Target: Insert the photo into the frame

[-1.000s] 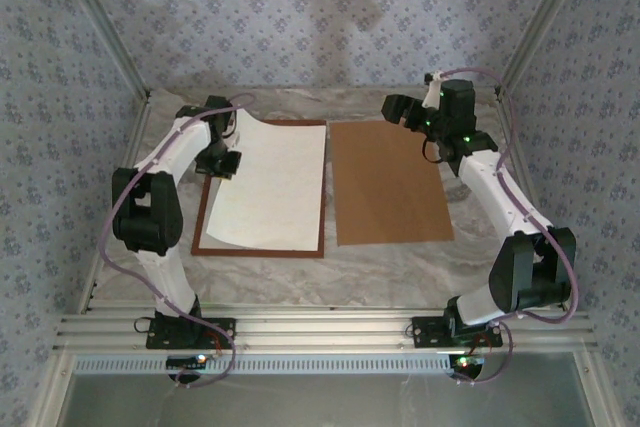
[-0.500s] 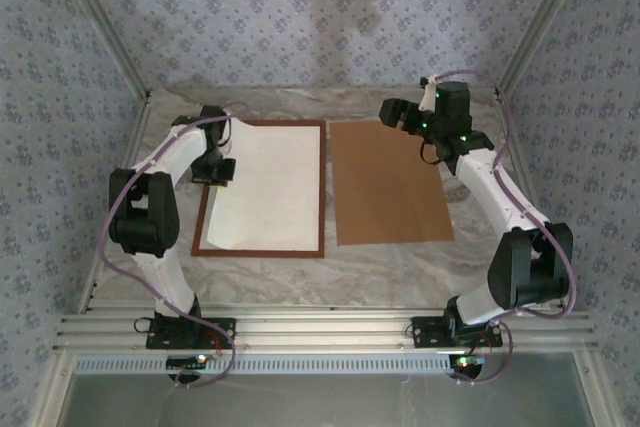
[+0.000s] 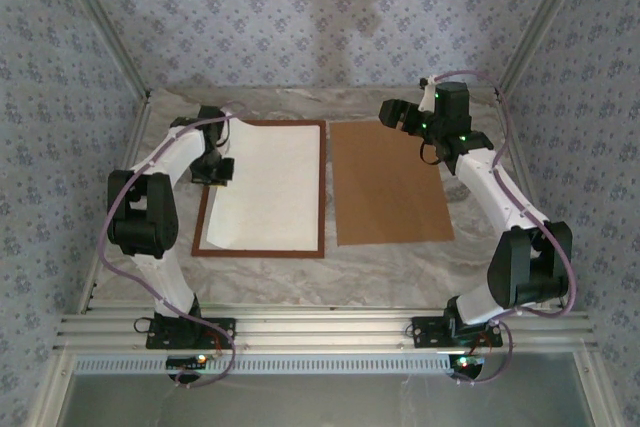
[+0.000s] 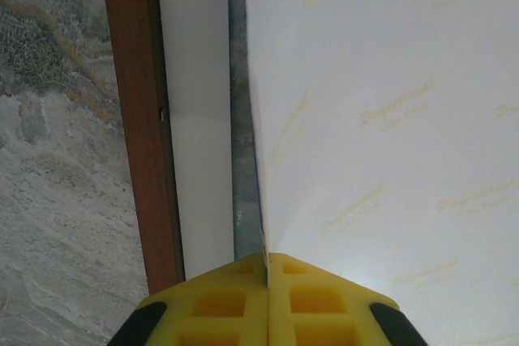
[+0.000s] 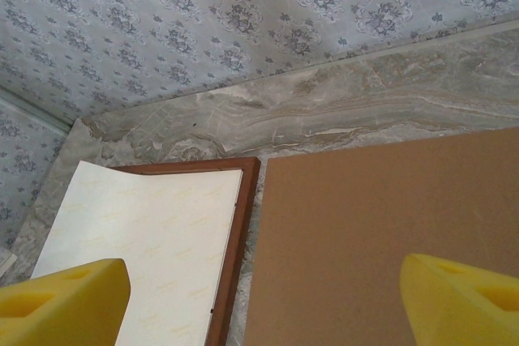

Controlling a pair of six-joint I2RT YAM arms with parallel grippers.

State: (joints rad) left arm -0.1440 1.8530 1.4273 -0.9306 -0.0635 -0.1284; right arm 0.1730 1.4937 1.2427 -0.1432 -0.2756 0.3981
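The photo (image 3: pixel 265 187) lies with its white back up inside the reddish-brown frame (image 3: pixel 260 250) on the left half of the table. My left gripper (image 3: pixel 222 169) is at the photo's left edge, shut on it. In the left wrist view the yellow fingers (image 4: pixel 324 301) pinch the paper edge of the photo (image 4: pixel 389 119), with the frame's rail (image 4: pixel 142 135) and a white mat strip (image 4: pixel 199 119) to the left. My right gripper (image 3: pixel 393 113) hangs open above the far end of the table, and from it I see the photo (image 5: pixel 138 257) and frame (image 5: pixel 235 249) below.
A plain brown backing board (image 3: pixel 388 185) lies flat just right of the frame, and it also shows in the right wrist view (image 5: pixel 381 241). The marble table top (image 3: pixel 400 262) is bare in front. Patterned walls close in the far side and both flanks.
The photo's left edge, lifted and curled a second ago, has come down a little but stays raised above the frame with my left gripper still on it. The right gripper has hardly moved.
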